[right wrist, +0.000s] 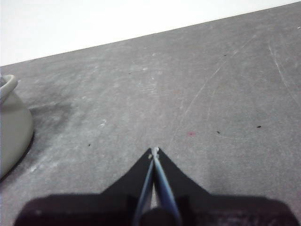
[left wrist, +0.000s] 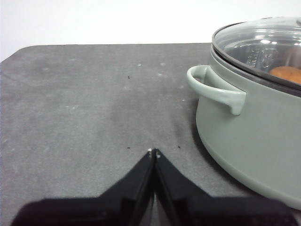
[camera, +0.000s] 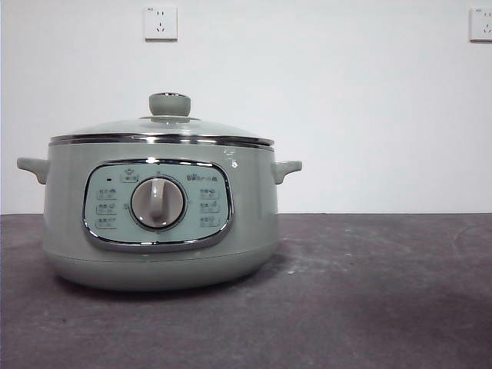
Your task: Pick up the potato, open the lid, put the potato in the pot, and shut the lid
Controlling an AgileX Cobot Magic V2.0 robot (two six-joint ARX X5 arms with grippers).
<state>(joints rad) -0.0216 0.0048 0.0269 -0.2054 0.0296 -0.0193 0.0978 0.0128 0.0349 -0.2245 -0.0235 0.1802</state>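
From the front view I see the pot (camera: 160, 223) at left of centre on the dark table (camera: 369, 292), its grey dial (camera: 157, 203) facing me inside the chrome-framed panel; the lid (camera: 163, 129) sits closed on the rim, its knob (camera: 170, 104) upright on top; two wall sockets (camera: 160, 23) show along the upper edge, one at the upper left and one at the far right corner; no arm appears in this frame.

What this view hides, my left wrist camera gives me: through the glass of the lid (left wrist: 263, 47) at the upper right of that frame I can make out an orange-brown shape, the potato (left wrist: 288, 74), lying inside the pot (left wrist: 254, 132); one side handle (left wrist: 214, 89) juts toward the open table; the left gripper (left wrist: 154, 153) hangs low over bare table near the pot, its jaws pressed together with nothing between them.

My right wrist camera shows only a sliver of the pot (right wrist: 11, 127) at the left edge; the right gripper (right wrist: 154, 151) is over scuffed table, well apart from the pot, jaws likewise pressed together and holding nothing.
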